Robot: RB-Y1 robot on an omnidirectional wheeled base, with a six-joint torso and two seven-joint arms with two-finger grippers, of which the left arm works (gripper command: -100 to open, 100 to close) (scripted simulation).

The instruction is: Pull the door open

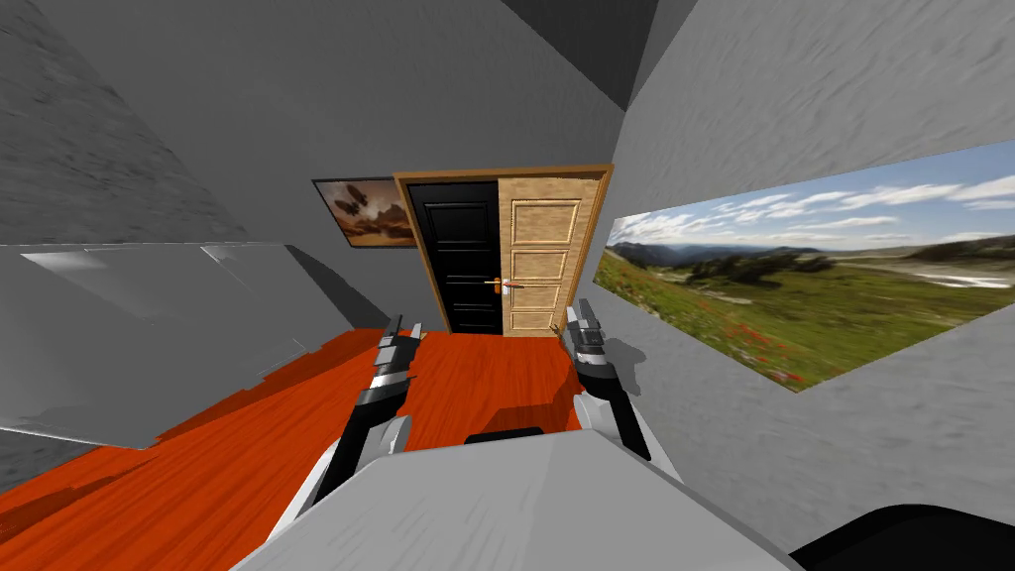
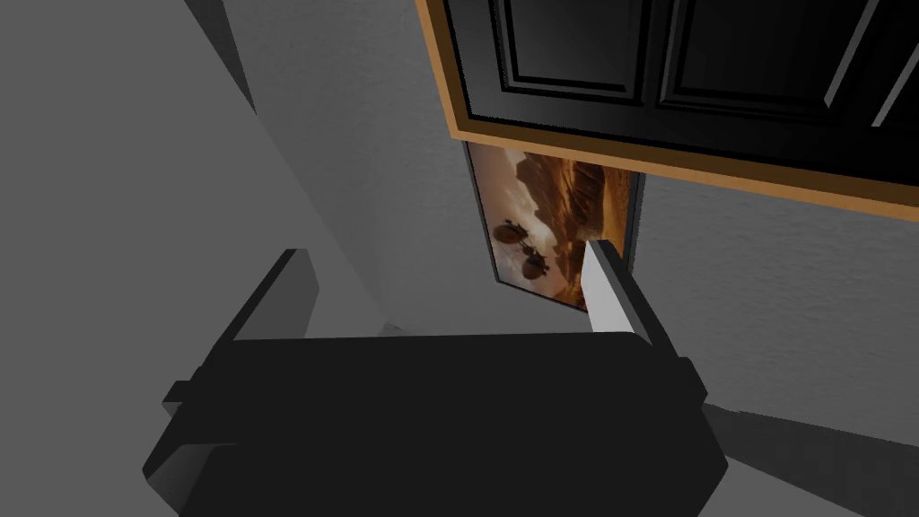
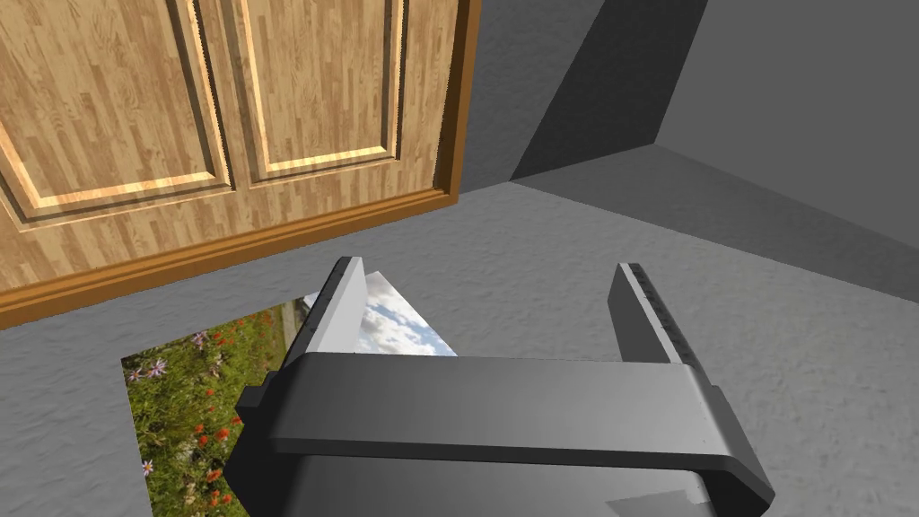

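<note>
At the far end of a narrow hallway stands a door in a wooden frame (image 1: 504, 171). Its left half is a black panelled leaf (image 1: 461, 258); its right half is a light wooden panelled leaf (image 1: 545, 253) with a small lever handle (image 1: 506, 285) at its inner edge. Both arms are held out low in front of me, well short of the door. My left gripper (image 1: 401, 332) is open, and past it in the left wrist view (image 2: 444, 292) is the black leaf (image 2: 682, 63). Also open is my right gripper (image 1: 582, 319), which faces the wooden leaf (image 3: 224, 108) in its wrist view (image 3: 489, 305).
The floor (image 1: 198, 476) is orange-red wood. A grey wall with a wide landscape picture (image 1: 823, 287) runs close along the right. A large grey slab (image 1: 139, 327) juts in at the left. A brown painting (image 1: 367, 210) hangs left of the door.
</note>
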